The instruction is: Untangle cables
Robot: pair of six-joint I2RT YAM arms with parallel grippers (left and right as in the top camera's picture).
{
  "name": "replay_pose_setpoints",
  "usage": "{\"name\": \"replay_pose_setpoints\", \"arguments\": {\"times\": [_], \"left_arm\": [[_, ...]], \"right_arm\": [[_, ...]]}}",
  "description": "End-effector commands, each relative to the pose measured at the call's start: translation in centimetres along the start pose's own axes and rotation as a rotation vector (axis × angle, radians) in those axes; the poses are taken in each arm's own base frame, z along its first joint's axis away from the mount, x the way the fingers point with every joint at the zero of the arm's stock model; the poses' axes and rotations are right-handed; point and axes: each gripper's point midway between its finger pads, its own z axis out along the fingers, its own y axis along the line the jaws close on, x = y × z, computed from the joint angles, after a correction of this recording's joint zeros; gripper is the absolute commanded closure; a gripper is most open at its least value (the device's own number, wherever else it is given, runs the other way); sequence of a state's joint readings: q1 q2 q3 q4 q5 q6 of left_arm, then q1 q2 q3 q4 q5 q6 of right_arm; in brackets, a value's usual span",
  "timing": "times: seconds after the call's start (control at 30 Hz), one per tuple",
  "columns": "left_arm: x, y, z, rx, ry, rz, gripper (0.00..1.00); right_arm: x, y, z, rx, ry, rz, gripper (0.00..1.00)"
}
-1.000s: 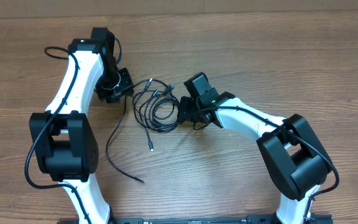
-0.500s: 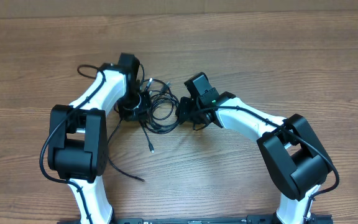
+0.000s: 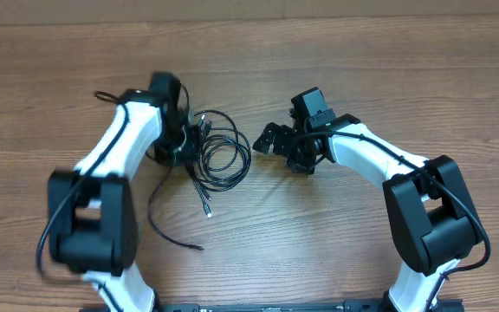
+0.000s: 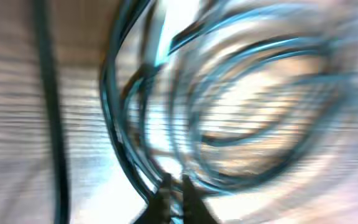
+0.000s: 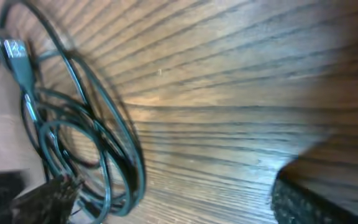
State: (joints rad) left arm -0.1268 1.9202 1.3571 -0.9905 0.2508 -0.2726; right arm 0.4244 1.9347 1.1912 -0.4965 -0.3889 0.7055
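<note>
Lying on a brown wood-grain table [image 3: 336, 69], the cables [image 3: 219, 156] are forming a loose coil of overlapping loops about midway between the far and near edges, slightly toward the left edge. One strand [image 3: 156, 217] is trailing out of the coil in a long curve toward the near edge, and a second short end with a small plug [image 3: 208, 209] is pointing the same way. A paler strip is showing beyond the far edge; nothing more of the room is showing.

The left gripper [image 3: 189, 146] is sitting at the left side of the coil. In the left wrist view, heavily blurred, its fingers [image 4: 165, 190] are standing pressed almost together, pinching the strands where the cables [image 4: 241, 93] are converging at the tips.

The right gripper [image 3: 280, 150] is hovering just right of the coil, clear of it. Its jaws are standing spread wide and are holding nothing. In the right wrist view one finger [image 5: 309, 193] is appearing at the lower right, bare wood grain is filling the gap, and the cables [image 5: 73, 130] are lying at the left, with a plug [image 5: 17, 56] at their upper end.
</note>
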Motion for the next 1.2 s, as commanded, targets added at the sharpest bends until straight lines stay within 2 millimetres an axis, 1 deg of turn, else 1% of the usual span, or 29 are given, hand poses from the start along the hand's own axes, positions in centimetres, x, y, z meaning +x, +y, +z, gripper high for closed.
{"name": "replay_pose_setpoints", "arguments": {"times": [0.0, 0.07, 0.1, 0.13, 0.17, 0.2, 0.23, 0.3, 0.37, 0.43, 0.47, 0.5, 0.53, 0.57, 0.6, 0.63, 0.67, 0.77, 0.8, 0.83, 0.87, 0.9, 0.93, 1.0, 1.03, 1.07, 1.1, 1.13, 1.17], "left_arm": [[-0.9, -4.6, -6.6, 0.092, -0.183, 0.085, 0.76], [0.0, -6.1, -5.5, 0.089, -0.160, 0.132, 0.64], [0.3, -6.9, -4.6, 0.087, -0.144, 0.155, 0.59], [0.5, -7.6, -3.3, 0.076, -0.127, 0.153, 0.51], [0.4, -7.9, -1.9, 0.048, -0.118, 0.137, 0.48], [0.2, -8.1, -0.4, 0.021, -0.113, 0.133, 0.48], [0.1, -8.7, 1.5, 0.009, -0.099, 0.126, 0.47], [-0.3, -9.4, 3.4, 0.008, -0.098, 0.134, 0.42], [-0.9, -9.3, 5.2, -0.013, -0.104, 0.117, 0.32], [-1.5, -8.6, 6.8, -0.061, -0.118, 0.106, 0.33], [-1.6, -8.5, 8.0, -0.068, -0.109, 0.105, 0.36], [-1.4, -8.3, 9.4, -0.072, -0.086, 0.104, 0.48], [-1.3, -8.0, 10.1, -0.081, -0.069, 0.103, 0.94], [-1.3, -7.8, 9.9, -0.084, -0.065, 0.135, 0.96], [-1.4, -7.8, 9.0, -0.083, -0.060, 0.143, 0.96], [-1.7, -8.3, 6.6, -0.061, -0.054, 0.197, 0.96], [-1.9, -8.6, 5.4, -0.050, -0.063, 0.222, 0.96], [-3.2, -10.2, -1.1, -0.014, -0.163, 0.365, 0.96], [-3.5, -10.5, -2.5, -0.006, -0.194, 0.397, 0.96], [-3.8, -10.7, -4.4, 0.001, -0.241, 0.451, 0.86], [-3.9, -10.9, -5.6, 0.004, -0.271, 0.516, 0.84], [-3.7, -11.2, -5.9, 0.016, -0.276, 0.570, 0.85], [-3.4, -12.0, -5.6, 0.059, -0.267, 0.643, 0.85], [-3.2, -13.2, -4.5, 0.109, -0.250, 0.708, 0.84], [-3.1, -12.9, -3.3, 0.089, -0.222, 0.696, 0.72], [-3.3, -12.2, -2.7, 0.053, -0.207, 0.660, 0.60], [-3.6, -10.7, -2.2, -0.022, -0.197, 0.588, 0.41], [-4.0, -9.0, -2.0, -0.107, -0.194, 0.501, 0.27], [-4.1, -7.8, -2.1, -0.151, -0.190, 0.454, 0.25]], "right_arm": [[-0.9, -2.0, -0.2, 0.124, -0.082, 0.040, 0.00], [-1.7, -3.8, -0.9, 0.162, -0.095, 0.128, 0.00], [-2.2, -4.7, -1.3, 0.172, -0.100, 0.157, 0.00], [-2.6, -5.8, -1.9, 0.186, -0.100, 0.190, 0.00], [-2.8, -6.6, -2.2, 0.199, -0.096, 0.214, 0.00], [-3.0, -8.1, -2.7, 0.246, -0.104, 0.232, 0.00], [-3.5, -10.5, -3.7, 0.343, -0.140, 0.262, 0.00], [-3.9, -12.9, -4.9, 0.400, -0.153, 0.314, 0.00], [-4.1, -13.8, -5.4, 0.409, -0.152, 0.354, 0.00], [-4.3, -14.0, -5.5, 0.405, -0.154, 0.361, 0.00], [-4.2, -13.8, -5.4, 0.394, -0.146, 0.362, 0.00], [-3.8, -13.1, -5.1, 0.357, -0.115, 0.366, 0.00], [-3.7, -13.0, -5.0, 0.349, -0.110, 0.367, 0.00], [-3.7, -13.0, -5.0, 0.349, -0.110, 0.367, 0.00], [-3.7, -13.0, -5.0, 0.348, -0.110, 0.367, 0.00], [-4.0, -12.8, -5.0, 0.340, -0.117, 0.363, 0.00], [-4.1, -12.7, -5.0, 0.333, -0.122, 0.361, 0.00], [-4.9, -12.3, -4.9, 0.309, -0.148, 0.350, 0.00], [-4.7, -12.0, -4.8, 0.294, -0.136, 0.351, 0.00], [-4.1, -10.9, -4.4, 0.232, -0.084, 0.356, 0.00], [-3.5, -9.6, -4.1, 0.167, -0.036, 0.359, 0.00], [-3.3, -8.6, -3.9, 0.120, -0.013, 0.352, 0.00], [-3.2, -8.3, -3.8, 0.118, -0.014, 0.341, 0.00], [-2.8, -7.9, -3.5, 0.124, -0.009, 0.323, 0.00], [-2.4, -7.5, -3.2, 0.126, -0.001, 0.308, 0.00], [-2.1, -7.2, -3.0, 0.127, 0.005, 0.298, 0.00], [-1.7, -6.9, -2.7, 0.138, 0.008, 0.282, 0.00], [-1.5, -6.8, -2.6, 0.153, 0.005, 0.271, 0.00], [-1.3, -6.7, -2.4, 0.171, -0.004, 0.254, 0.00]]}}
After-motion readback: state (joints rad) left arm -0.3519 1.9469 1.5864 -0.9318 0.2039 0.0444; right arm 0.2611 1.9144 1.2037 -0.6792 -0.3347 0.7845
